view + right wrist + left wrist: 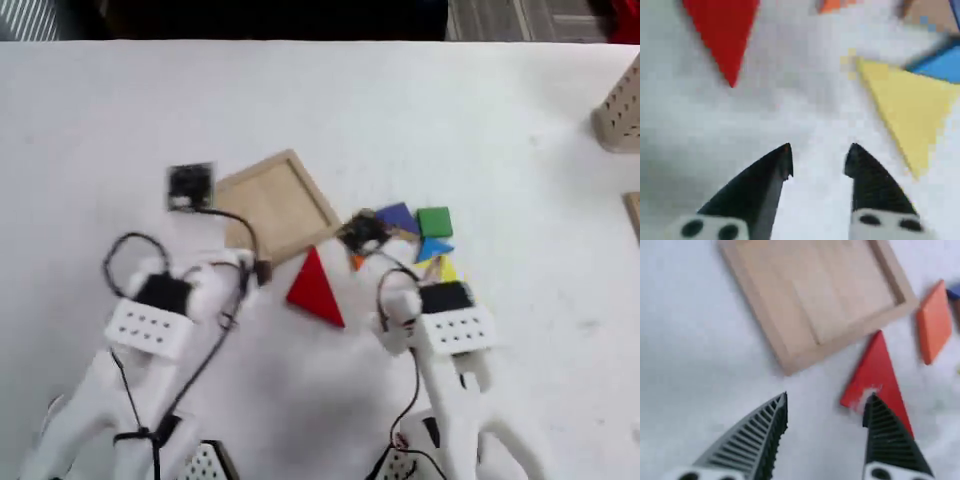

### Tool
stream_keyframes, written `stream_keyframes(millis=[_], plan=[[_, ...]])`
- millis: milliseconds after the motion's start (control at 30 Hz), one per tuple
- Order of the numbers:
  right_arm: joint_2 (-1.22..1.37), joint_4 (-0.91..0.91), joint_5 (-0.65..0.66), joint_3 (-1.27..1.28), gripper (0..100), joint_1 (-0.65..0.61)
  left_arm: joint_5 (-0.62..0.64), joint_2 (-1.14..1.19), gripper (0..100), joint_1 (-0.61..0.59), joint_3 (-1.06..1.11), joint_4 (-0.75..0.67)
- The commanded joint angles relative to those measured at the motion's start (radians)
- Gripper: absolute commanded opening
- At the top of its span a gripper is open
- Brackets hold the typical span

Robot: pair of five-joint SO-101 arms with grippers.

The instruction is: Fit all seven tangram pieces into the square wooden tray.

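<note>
Beyond the left jaws lies the square wooden tray (815,295), flat on the white bench (685,365), with one corner turned toward them. Inside its raised rim the floor shows bare wood grain. The left jaws stand wide apart and hold nothing, with bare bench in the gap between them. The red triangle (877,377) lies flat outside the tray, its far point right at the tray's near edge; whether it touches the rim I cannot tell. One ribbed left jaw tip overlaps the triangle's near edge from above, and contact there cannot be judged either. Past that jaw and past the red triangle, an orange piece (935,322) lies off the tray's corner.

The right jaws are parted moderately and grip nothing, with white bench under the gap. A yellow triangle (905,107) lies just ahead of them toward their right side, one point aimed back to the right of the right tip. A light blue piece (940,62) sits beyond it, right against it. The red triangle lies ahead toward their left side, between the two arms. Farther beyond the right jaws, a green square (434,221) and a dark blue piece (397,216) lie side by side, all outside the tray
</note>
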Motion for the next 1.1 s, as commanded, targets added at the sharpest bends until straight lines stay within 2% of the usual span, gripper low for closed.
stream_keyframes(millis=[0,100,200,333,533,733,867,1067], plan=[[-0.05,-0.102,-0.035,0.071,13.4,0.182,0.126,0.002,33,0.225,-0.035,0.008],[-0.053,-0.117,-0.04,0.086,13.4,0.229,0.209,0.007,39,0.3,-0.032,-0.029],[-0.05,-0.117,-0.037,0.089,13.4,0.236,0.219,0.094,38,0.303,-0.035,-0.064],[-0.05,-0.117,-0.035,0.089,13.4,0.232,0.222,0.348,38,0.306,-0.074,-0.146],[-0.05,-0.117,-0.034,0.089,13.4,0.231,0.229,0.671,37,0.265,-0.279,-0.13],[-0.048,-0.117,-0.034,0.091,13.4,0.231,0.229,0.788,36,0.252,-0.423,-0.026],[-0.048,-0.117,-0.034,0.092,13.4,0.231,0.278,0.828,37,0.2,-0.48,-0.018],[-0.048,-0.117,-0.034,0.092,13.3,0.231,0.27,0.845,36,0.193,-0.497,-0.018]])
